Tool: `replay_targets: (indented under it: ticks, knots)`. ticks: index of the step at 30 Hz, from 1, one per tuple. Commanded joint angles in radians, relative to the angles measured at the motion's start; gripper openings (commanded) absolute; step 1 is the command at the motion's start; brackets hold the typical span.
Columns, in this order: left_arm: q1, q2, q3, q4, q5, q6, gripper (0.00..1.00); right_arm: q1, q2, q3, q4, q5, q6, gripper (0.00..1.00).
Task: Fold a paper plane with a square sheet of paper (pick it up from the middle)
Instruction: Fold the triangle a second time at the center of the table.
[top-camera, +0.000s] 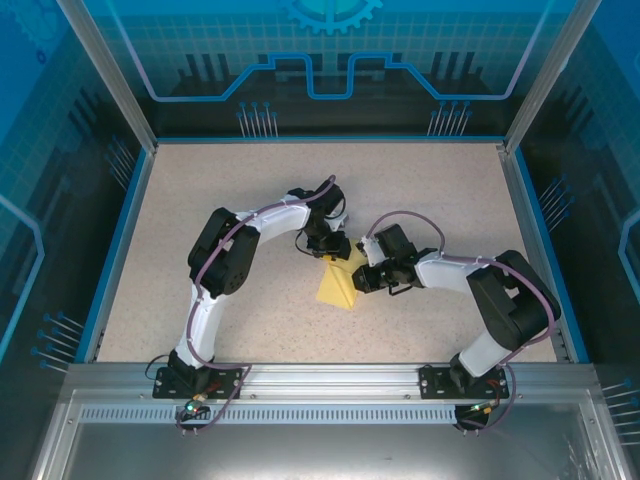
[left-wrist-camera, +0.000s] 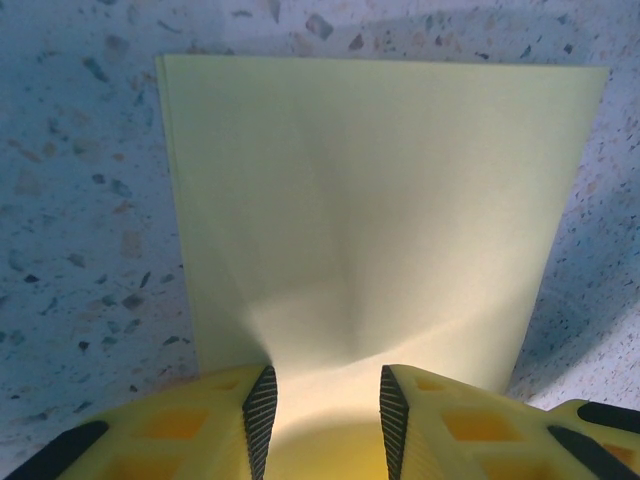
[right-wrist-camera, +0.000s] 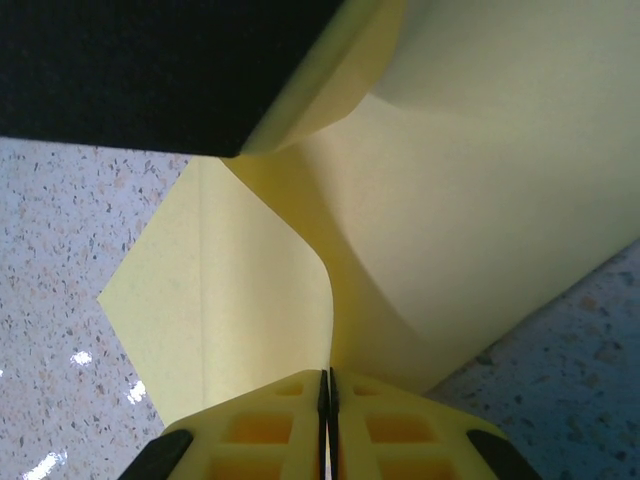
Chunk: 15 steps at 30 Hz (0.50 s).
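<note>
The pale-yellow sheet of paper (top-camera: 337, 288) lies partly folded on the speckled table between the two arms. My left gripper (top-camera: 328, 250) stands on its far end. In the left wrist view its jaws (left-wrist-camera: 322, 400) are apart, and the paper (left-wrist-camera: 380, 200) puckers up toward the gap between them. My right gripper (top-camera: 368, 272) comes in from the right. Its jaws (right-wrist-camera: 327, 385) are shut on a flap of the paper (right-wrist-camera: 480, 200), which curls up off the table. The paper's pointed corner (right-wrist-camera: 110, 296) lies flat at the left.
The speckled tabletop (top-camera: 200, 190) is ringed by a blue rim and aluminium posts (top-camera: 105, 75). A metal rail (top-camera: 330, 378) carries both arm bases at the near edge. The left gripper's dark body (right-wrist-camera: 140, 70) hangs close above the paper in the right wrist view.
</note>
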Motion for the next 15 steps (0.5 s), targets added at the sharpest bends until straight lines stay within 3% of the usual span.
replay_targets:
  ticks: [1, 15]
  knots:
    - [0.005, 0.048, 0.009, -0.03, -0.026, 0.029, 0.37, -0.014, 0.012, 0.019, -0.03, 0.012, -0.023, 0.11]
    - [0.004, 0.049, 0.011, -0.034, -0.022, 0.029, 0.38, -0.015, 0.049, 0.036, -0.051, 0.027, -0.03, 0.12]
